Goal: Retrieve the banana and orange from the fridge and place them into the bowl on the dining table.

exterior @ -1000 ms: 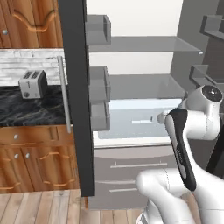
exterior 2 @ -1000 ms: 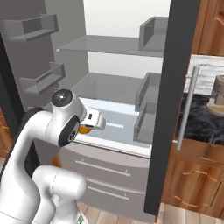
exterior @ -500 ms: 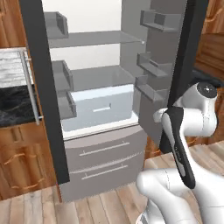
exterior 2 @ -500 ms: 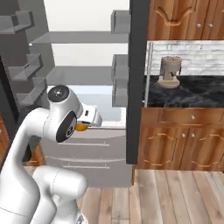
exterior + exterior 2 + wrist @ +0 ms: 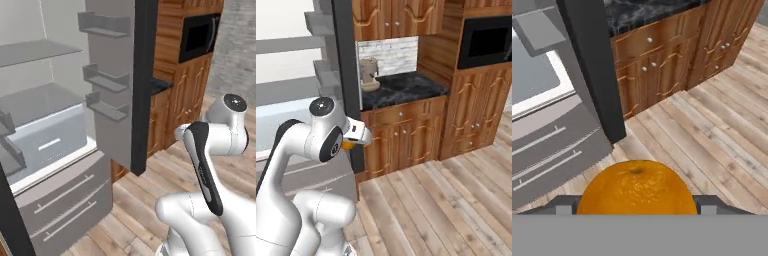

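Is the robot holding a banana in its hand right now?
No, the thing between the gripper fingers in the hand view is the round orange, with no banana there.

Floor (image 5: 456, 200): pale wood planks, laid diagonally, lit evenly.
Base cabinets (image 5: 406, 135): warm brown wood, arched panel doors, small round knobs, drawer fronts above.
Counter (image 5: 401, 89): black marble veined white, on the base cabinets.
Backsplash (image 5: 393, 52): pale grey brick behind the counter.
Wall cabinets (image 5: 388, 17): same wood, above the backsplash.
Tall cabinet (image 5: 481, 105): right of the counter, wooden, doors below.
Microwave (image 5: 488, 40): black, built into the tall cabinet's upper part.
Far wall (image 5: 237, 45): grey brick, right of the tall cabinet.
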Motion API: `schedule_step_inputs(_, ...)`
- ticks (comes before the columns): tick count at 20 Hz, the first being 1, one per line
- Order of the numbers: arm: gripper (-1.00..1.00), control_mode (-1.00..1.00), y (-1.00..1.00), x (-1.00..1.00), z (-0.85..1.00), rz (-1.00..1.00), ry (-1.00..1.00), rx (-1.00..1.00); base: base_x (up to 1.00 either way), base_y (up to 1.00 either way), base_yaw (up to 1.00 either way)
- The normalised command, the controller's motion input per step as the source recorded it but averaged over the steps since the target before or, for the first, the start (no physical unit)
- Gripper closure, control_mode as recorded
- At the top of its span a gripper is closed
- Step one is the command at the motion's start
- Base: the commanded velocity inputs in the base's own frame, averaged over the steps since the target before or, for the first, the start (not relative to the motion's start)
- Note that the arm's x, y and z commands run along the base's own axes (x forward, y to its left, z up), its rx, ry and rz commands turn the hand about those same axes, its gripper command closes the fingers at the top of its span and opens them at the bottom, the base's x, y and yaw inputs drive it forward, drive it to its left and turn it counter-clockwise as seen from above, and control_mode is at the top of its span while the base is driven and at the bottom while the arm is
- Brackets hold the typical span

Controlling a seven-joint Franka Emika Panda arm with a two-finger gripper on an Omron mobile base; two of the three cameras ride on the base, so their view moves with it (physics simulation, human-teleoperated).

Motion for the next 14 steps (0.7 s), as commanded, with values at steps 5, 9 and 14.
schedule_step_inputs(5, 1.00, 1.00, 0.00, 0.00, 0.00, 0.00, 0.00, 0.00, -0.01, -0.07, -0.67)
schedule_step_inputs(9, 1.00, 1.00, 0.00, 0.00, 0.00, 0.00, 0.00, 0.00, 0.00, -0.04, -0.62)
schedule_step_inputs(14, 1.00, 1.00, 0.00, 0.00, 0.00, 0.00, 0.00, 0.00, 0.26, 0.00, -0.56)
